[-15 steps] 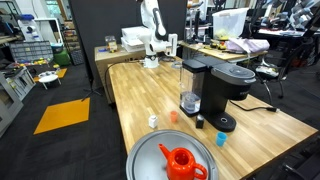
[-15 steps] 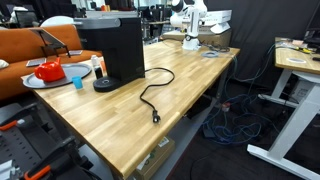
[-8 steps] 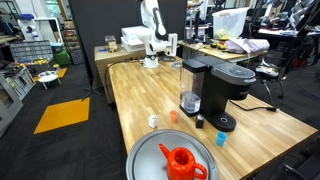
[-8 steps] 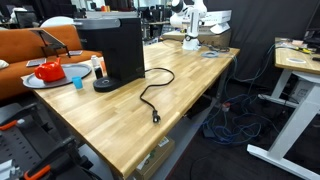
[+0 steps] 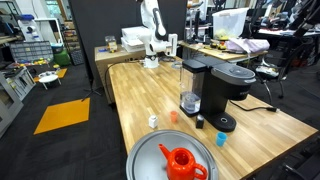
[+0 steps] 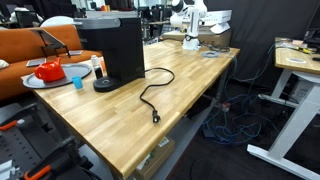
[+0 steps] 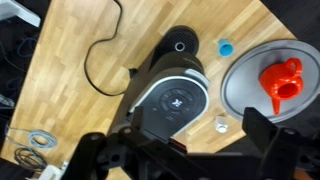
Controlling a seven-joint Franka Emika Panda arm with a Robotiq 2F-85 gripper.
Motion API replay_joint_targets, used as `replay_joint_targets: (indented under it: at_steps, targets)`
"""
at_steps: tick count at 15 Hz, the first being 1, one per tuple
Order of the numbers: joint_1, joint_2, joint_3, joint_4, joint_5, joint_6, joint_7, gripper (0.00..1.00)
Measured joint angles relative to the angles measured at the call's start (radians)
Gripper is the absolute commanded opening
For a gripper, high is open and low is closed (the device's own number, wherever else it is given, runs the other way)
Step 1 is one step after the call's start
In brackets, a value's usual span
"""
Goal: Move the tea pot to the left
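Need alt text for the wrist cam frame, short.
Seen from high above a wooden table, a red-orange tea pot sits on a round grey tray at right, beside a black coffee machine in the middle. The dark claw spans the bottom edge, open and empty; a black cable loops at left.

My arm (image 5: 150, 18) is white with rounded joints; my gripper (image 7: 172, 132) has black, blocky fingers (image 7: 268, 140), blurred at six o'clock.
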Motion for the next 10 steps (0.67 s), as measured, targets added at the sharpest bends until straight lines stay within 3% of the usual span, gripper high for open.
replay_joint_targets:
  at_steps: [6,10]
  targets:
    - [0.215,-0.081,0.086,-0.018,0.156,-0.015,-0.027,1.00]
    - [0.260,-0.100,0.099,-0.037,0.173,-0.029,-0.040,1.00]
